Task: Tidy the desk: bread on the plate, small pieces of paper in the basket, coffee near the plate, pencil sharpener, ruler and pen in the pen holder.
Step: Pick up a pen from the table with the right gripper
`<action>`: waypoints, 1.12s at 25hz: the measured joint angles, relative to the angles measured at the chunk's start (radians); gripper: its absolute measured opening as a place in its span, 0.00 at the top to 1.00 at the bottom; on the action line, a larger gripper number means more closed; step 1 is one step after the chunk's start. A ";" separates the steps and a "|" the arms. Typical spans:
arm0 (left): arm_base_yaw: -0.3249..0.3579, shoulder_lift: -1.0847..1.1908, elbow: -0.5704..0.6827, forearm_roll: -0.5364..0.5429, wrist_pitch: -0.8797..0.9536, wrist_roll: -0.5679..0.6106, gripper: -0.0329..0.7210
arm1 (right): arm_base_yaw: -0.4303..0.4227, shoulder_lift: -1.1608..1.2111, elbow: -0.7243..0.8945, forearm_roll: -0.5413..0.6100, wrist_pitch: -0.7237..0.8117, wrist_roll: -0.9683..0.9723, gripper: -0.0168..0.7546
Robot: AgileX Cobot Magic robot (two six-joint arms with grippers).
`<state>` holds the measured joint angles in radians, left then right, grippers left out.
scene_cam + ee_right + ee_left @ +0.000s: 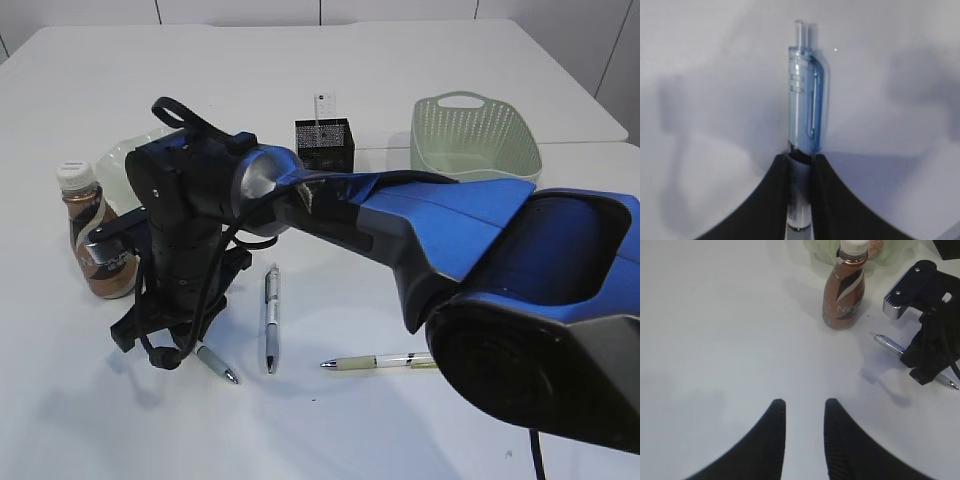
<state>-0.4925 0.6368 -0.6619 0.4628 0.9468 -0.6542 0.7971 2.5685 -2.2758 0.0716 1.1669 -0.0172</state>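
Note:
My right gripper point(185, 350) reaches across to the left and points down at the desk point(330, 430). It is shut on a clear pen with a blue clip point(804, 95), fingertips point(801, 159) pressed on both sides of the barrel. That pen's tip point(218, 365) lies on the table. The coffee point(95, 240) stands upright just left of it, beside the plate point(125, 160). The bread point(875, 246) peeks over the plate point(815, 247) behind the coffee point(844, 295). My left gripper point(802, 402) hovers open over bare table. Paper, ruler and sharpener are out of view.
Two more pens lie loose: one point(271, 318) at mid-table, one point(385, 361) to its right. The pen holder point(324, 143) stands at the back with a white item point(325, 103) sticking up. The basket point(474, 135) sits at the back right.

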 joint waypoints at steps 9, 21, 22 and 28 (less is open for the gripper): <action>0.000 0.000 0.000 0.020 0.001 0.002 0.72 | 0.000 0.011 -0.137 0.000 0.048 -0.002 0.84; 0.000 0.000 0.000 0.020 0.001 0.002 0.72 | -0.008 -0.085 -0.207 -0.015 0.073 -0.002 0.84; 0.000 0.000 0.000 0.020 0.001 0.002 0.72 | -0.013 -0.096 -0.207 -0.018 0.073 -0.002 0.84; 0.000 0.000 0.000 0.020 0.002 0.004 0.72 | -0.026 -0.176 -0.207 -0.055 0.081 -0.002 0.84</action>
<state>-0.4925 0.6368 -0.6619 0.4828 0.9492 -0.6506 0.7708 2.3921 -2.4831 0.0167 1.2484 -0.0194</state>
